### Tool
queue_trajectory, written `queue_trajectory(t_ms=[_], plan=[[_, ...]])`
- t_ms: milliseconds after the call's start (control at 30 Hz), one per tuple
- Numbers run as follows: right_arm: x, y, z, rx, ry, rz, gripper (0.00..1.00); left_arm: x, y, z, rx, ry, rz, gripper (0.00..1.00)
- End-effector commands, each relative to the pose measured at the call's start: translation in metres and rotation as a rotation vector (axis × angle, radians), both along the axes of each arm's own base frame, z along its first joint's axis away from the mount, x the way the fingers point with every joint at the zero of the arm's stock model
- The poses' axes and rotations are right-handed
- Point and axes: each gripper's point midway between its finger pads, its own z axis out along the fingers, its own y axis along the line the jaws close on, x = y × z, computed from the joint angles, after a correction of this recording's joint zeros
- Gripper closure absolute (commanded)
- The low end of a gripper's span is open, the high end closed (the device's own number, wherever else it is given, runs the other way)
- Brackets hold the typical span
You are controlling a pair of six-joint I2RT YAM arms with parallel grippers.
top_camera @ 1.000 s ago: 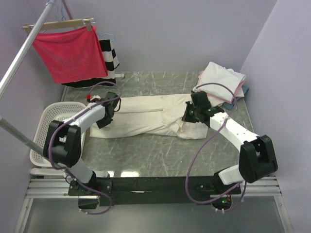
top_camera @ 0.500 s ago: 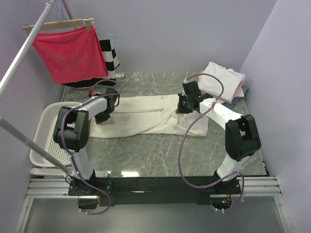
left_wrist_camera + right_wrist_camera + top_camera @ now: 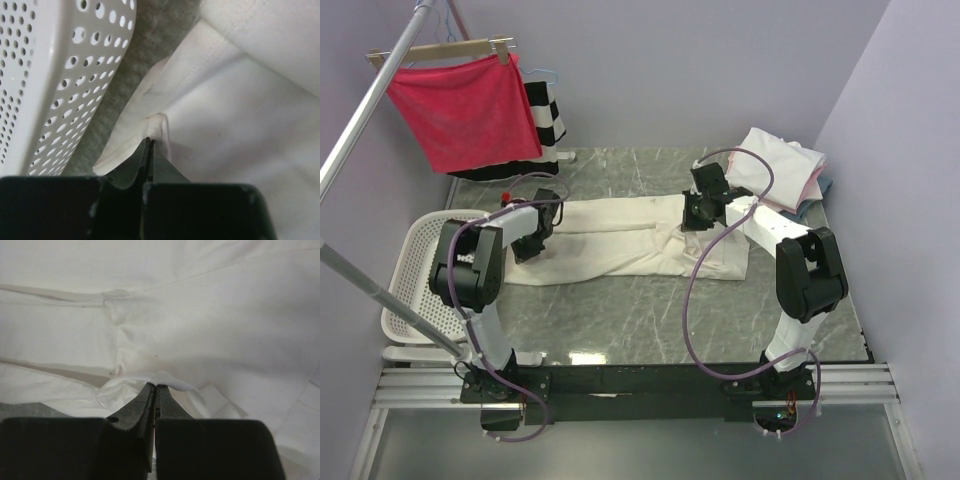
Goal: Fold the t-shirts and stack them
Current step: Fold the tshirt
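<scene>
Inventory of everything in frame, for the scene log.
spread t-shirt: 1, cream, flat across the table centre
folded t-shirts: one stack, count unclear, cream on top, pink and blue edges below, far right corner
cloth: 1, red, on a wooden hanger, far left
striped garment: 1, black and white, behind the cloth
basket: 1, white, perforated, left of the table
rack pole: metal, grey, left side
table: 1, grey marbled
left end effector: black, shut on the spread t-shirt's left end
right end effector: black, shut on a fold at its right end
</scene>
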Motion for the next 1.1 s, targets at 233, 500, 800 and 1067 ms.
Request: queue_trajectory(t_ms=[233,500,800,1067], plan=[[0.018,-0.004,0.019,-0.014,-0.071,0.006,1.00,0.001,0.034,0.059,0.057,-0.088,0.070,0.99],[0.024,-0.009,0.008,-0.044,-0.050,0.005,1.00,0.001,0.062,0.056,0.087,-0.067,0.125,0.99],[0.050,-0.019,0.006,-0.074,-0.104,-0.065,0.91,0.041,0.052,0.053,0.068,-0.085,0.080,0.45],[0.077,-0.040,0.042,-0.122,-0.258,-0.163,0.48,0.065,0.016,0.101,0.043,-0.251,-0.012,0.28]])
